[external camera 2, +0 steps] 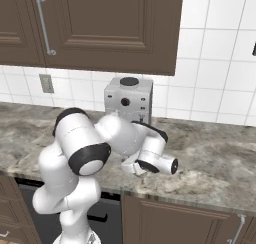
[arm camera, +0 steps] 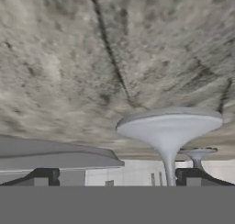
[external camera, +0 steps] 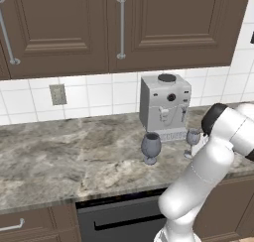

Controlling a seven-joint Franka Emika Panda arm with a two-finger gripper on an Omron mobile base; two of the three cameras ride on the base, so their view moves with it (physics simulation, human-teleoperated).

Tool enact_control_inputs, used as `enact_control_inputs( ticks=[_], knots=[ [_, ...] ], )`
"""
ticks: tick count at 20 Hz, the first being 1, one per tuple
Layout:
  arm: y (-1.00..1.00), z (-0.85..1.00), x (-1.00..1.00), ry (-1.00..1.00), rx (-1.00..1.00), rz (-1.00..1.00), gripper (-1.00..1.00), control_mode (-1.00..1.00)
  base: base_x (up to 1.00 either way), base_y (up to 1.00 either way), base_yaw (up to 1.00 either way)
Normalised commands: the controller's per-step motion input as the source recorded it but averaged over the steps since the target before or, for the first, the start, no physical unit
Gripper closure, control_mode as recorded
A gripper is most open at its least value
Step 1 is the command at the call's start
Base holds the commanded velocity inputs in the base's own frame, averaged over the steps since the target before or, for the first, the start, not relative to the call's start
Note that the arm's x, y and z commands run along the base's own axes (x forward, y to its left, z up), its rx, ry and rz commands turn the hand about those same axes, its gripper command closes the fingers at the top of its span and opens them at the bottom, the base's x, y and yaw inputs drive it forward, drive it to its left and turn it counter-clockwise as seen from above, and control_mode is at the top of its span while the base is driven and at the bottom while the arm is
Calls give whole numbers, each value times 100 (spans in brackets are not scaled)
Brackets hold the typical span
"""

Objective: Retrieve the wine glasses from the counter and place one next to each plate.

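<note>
Wall cabinets (external camera: 124,28), dark brown, hang over a white tiled wall. Below them we see the surface (external camera: 64,156), grey-brown veined marble, running the width of the scene. The arm (external camera: 198,186) rises at the near right of the left base view and bends low over the surface. A grey coffee machine (external camera: 164,107) stands at the far side against the tiles.

Just in front of the machine stand the two glasses, both upright on the surface. The larger goblet (external camera: 151,147) is to the left; the slimmer glass (external camera: 192,138) is to the right, close beside the arm.

In the hand view, which appears rolled over, a glass foot and stem (arm camera: 169,131) lie close between the two finger tips; a second foot (arm camera: 197,155) shows smaller beyond it. The jaws (arm camera: 114,177) stand wide apart, gripping nothing.

We judge the task to be at its start: neither glass has been lifted, the first grasp is only being lined up, and both carries to the plates remain.
</note>
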Motion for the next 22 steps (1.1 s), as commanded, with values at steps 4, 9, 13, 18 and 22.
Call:
enact_control_inputs(
  ticks=[4,9,13,18,22],
  knots=[
    [0,-1,0,0,1,0,-100,-100,0,0,0],
    [0,1,-6,-5,1,0,100,-100,0,0,0],
    [1,34,-14,-2,2,-1,100,-100,0,0,0],
    [3,66,-22,-5,0,-2,100,-100,0,0,0],
    [0,100,-37,-2,-1,-5,100,-100,0,0,0]
  ],
)
